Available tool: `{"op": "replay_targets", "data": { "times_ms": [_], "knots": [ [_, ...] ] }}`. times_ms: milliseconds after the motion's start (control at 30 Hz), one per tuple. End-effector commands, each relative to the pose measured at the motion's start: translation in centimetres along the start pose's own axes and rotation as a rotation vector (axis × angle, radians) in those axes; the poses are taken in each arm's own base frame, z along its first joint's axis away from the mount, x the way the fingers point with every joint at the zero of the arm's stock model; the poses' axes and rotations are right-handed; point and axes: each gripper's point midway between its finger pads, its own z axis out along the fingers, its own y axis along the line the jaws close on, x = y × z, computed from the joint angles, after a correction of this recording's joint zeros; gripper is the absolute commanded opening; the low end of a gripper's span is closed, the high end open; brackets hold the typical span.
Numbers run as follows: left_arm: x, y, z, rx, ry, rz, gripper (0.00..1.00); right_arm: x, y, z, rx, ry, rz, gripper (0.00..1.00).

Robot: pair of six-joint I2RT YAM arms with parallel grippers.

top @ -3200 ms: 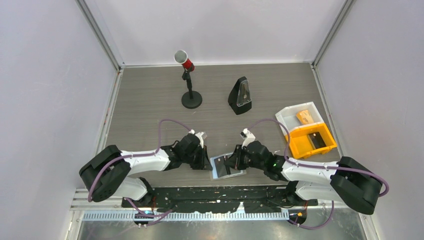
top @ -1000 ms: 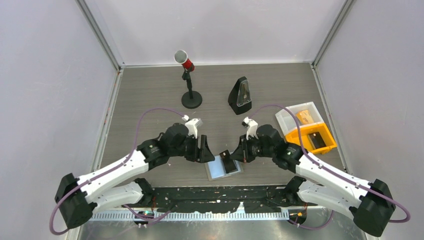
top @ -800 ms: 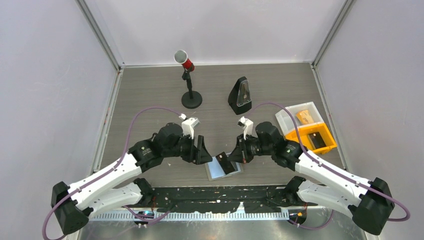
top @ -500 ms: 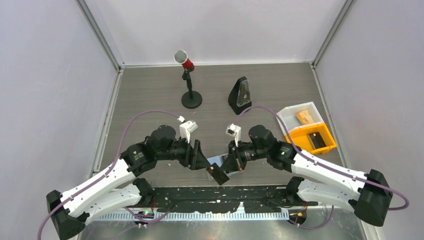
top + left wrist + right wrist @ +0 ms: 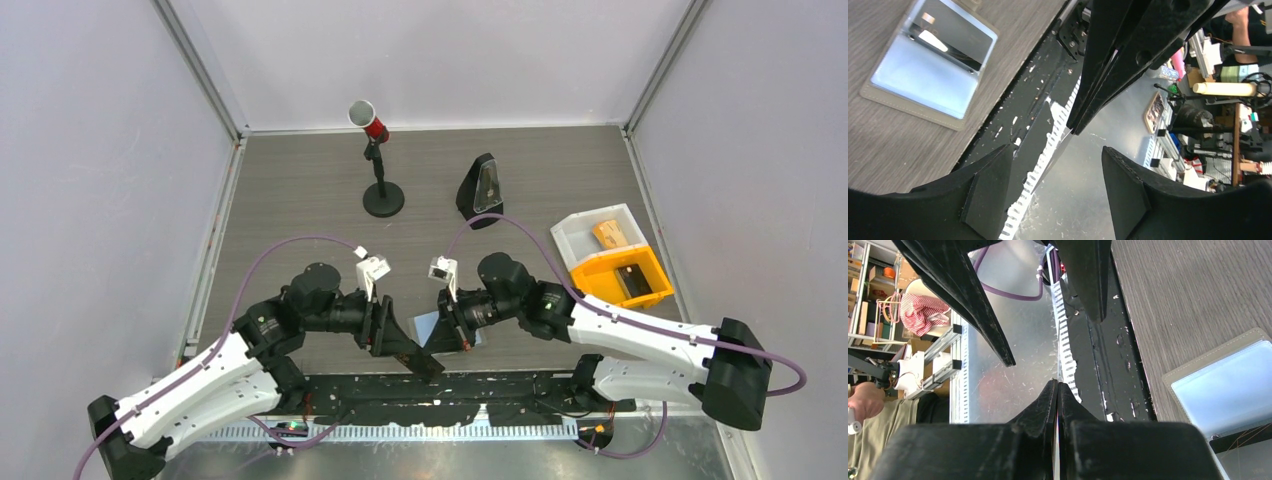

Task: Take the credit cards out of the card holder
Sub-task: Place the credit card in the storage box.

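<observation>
black card (image 5: pixel 422 360) now off card holder (image 5: pixel 918 82)

Grey wood-grain desk (image 5: pixel 300 200). Red-tipped microphone on black round-base stand (image 5: pixel 378 172) at 11 o'clock. Black metronome (image 5: pixel 480 192) at 1. Orange-and-white tray box (image 5: pixel 598 292) at 3.

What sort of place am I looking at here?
Probably a robotics lab test cell: a grey wood-grain table walled by white panels, white-and-black robot arms, left and right, and cluttered storage racks beyond.

Card holder (image 5: pixel 923 82) light-blue, grey-edged; tray (image 5: pixel 588 292) orange, white.
</observation>
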Motion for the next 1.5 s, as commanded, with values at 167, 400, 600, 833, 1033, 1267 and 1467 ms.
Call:
{"op": "replay_targets", "data": {
  "times_ms": [167,400,600,833,1033,1267,1467],
  "knots": [
    [-0.1,-2.0,-0.1,0.125,-0.014,0.026,0.62,-3.0,3.0,-1.1,-0.084,-0.121,-0.083,0.05],
    [0.5,-2.2,0.6,0.168,0.016,-0.015,0.25,-2.8,2.6,-1.3,-0.064,-0.124,-0.085,0.05],
    [0.2,-1.5,1.3,0.142,0.002,-0.074,0.00,-3.0,-0.4,-1.8,0.104,-0.147,-0.018,0.25],
    [-1.2,0.5,2.5,0.039,-0.066,-0.117,0.00,-4.4,-3.4,-6.4,0.310,-0.405,0.093,0.65],
    [-5.8,0.8,1.4,-0.049,-0.280,-0.142,0.00,-5.2,-4.3,-8.4,0.368,-0.572,0.166,0.69],
    [-8.9,-0.6,0.6,-0.009,-0.416,-0.171,0.00,-6.3,-3.2,-9.6,0.292,-0.712,0.200,0.69],
    [-10.2,-2.4,0.5,0.077,-0.454,-0.172,0.00,-5.9,-3.2,-9.2,0.264,-0.712,0.219,0.63]
  ]
}}
